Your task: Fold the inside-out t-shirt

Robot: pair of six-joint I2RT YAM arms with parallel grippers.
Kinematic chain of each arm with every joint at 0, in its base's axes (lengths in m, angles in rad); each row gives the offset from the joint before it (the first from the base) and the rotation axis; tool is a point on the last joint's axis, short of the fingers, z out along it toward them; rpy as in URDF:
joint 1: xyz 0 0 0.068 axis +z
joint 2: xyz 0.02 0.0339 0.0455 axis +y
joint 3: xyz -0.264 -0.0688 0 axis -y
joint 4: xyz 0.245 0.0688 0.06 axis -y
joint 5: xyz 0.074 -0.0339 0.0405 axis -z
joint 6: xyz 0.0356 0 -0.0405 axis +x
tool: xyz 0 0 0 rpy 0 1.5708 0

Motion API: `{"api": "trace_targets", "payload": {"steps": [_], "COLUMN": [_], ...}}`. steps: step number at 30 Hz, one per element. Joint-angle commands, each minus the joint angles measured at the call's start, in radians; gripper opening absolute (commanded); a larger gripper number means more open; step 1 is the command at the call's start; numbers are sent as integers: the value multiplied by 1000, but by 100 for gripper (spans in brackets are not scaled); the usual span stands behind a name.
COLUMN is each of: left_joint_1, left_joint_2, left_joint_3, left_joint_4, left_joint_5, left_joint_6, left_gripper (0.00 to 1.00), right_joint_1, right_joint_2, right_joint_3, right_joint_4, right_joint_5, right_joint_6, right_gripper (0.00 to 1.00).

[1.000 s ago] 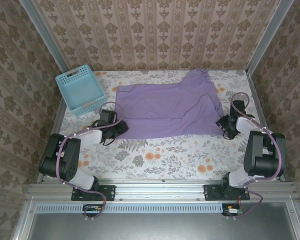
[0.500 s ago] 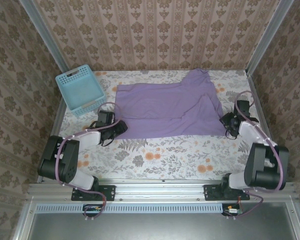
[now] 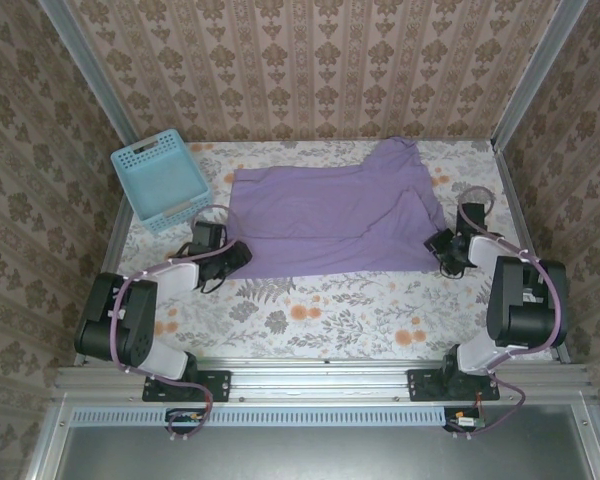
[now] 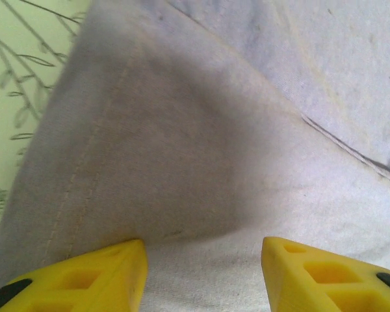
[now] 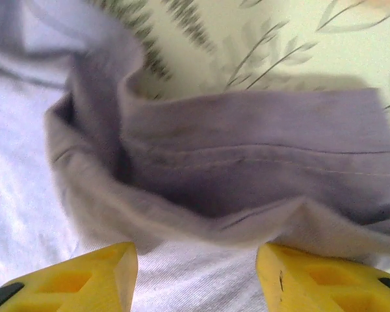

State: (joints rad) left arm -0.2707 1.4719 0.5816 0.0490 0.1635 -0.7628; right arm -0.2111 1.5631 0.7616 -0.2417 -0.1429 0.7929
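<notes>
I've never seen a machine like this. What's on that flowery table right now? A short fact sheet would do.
Garment: t-shirt, lavender, spread out across the far half of the table
Other item: light-blue basket, back left, apart from the shirt
Left claw: at the shirt's near-left corner, jaws apart over flat cloth
Right claw: at the shirt's near-right corner, jaws apart, bunched hem just ahead of them; whether it grips is unclear
Table cover: floral print
</notes>
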Motion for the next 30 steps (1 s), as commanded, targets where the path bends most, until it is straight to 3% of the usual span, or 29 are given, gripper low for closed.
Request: {"api": "trace_targets", "payload": {"steps": [1,9,15,19,25,30], "left_joint_1": [45,27,-139,-167,-176,-177], "left_joint_2": [11,-34,-173,-44,183,236], "left_joint_3": [-61,1,201,312,404,360], "left_joint_4": [-109,-188,-374,-315,-236,-223], "left_joint_5": [-52,-13,-129,-85,-5,-16], "left_joint_6": [7,50,100,104,86,77], "left_gripper": [52,51,60,59,56,57], "right_joint_1": [-45,-34,137,265,369,397], "right_joint_2": [20,-59,-231,-95,190,280], "right_joint_3": [-28,8,109,258,482,493], "right_joint_4": [-13,-79,-184,-230,-321,-367], "right_joint_5": [68,85,171,186,152,170], "right_joint_6": [15,-52,-171,-192,-220,-219], "right_gripper": [55,57,65,69,70,70]}}
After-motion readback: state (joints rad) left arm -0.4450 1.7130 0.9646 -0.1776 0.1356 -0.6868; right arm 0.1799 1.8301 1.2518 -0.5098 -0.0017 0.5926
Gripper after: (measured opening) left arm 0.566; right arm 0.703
